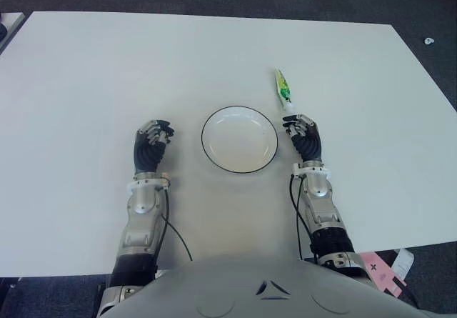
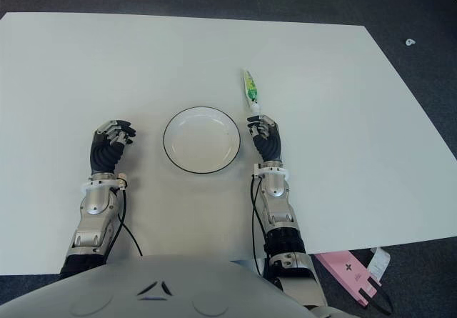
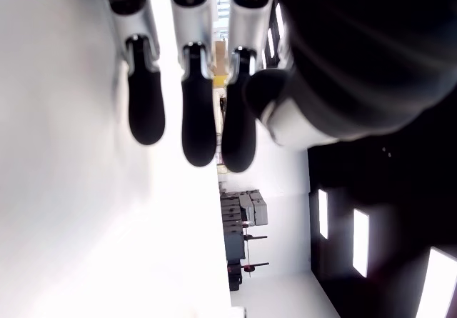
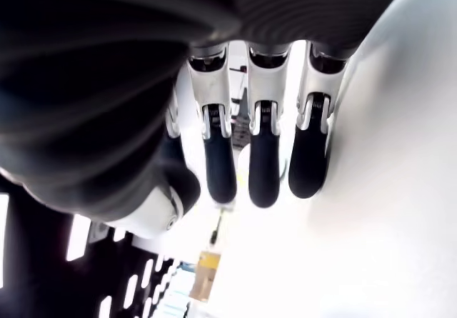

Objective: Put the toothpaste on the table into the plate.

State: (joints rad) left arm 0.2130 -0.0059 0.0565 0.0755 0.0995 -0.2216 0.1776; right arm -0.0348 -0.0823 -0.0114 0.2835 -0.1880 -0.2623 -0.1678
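A white table (image 1: pixel 86 82) fills most of the head views, with dark carpet around its far and right edges. Near the middle stands a round white plate (image 1: pixel 239 138) with a thin dark rim, and nothing lies in it. The toothpaste (image 1: pixel 283 89), a small green and white tube, lies flat on the table beyond the plate's right edge, its cap end pointing toward the robot. The right hand (image 1: pixel 304 135) shows just right of the plate, its fingertips very near the tube's cap end; whether they touch cannot be told. In its wrist view the fingers (image 4: pixel 263 162) hang loosely extended side by side with the thumb off to one side, and they hold nothing. The left hand (image 1: pixel 151 143) shows to the left of the plate, well apart from the tube; its fingers (image 3: pixel 198 111) are likewise relaxed and loose, grasping nothing. Nothing stands between the tube and the plate. At the table's near right corner, on the floor, a pink item (image 1: pixel 377 271) with a white slip (image 1: pixel 401 262) shows, and a small white scrap (image 1: pixel 428 41) lies on the carpet at the far right
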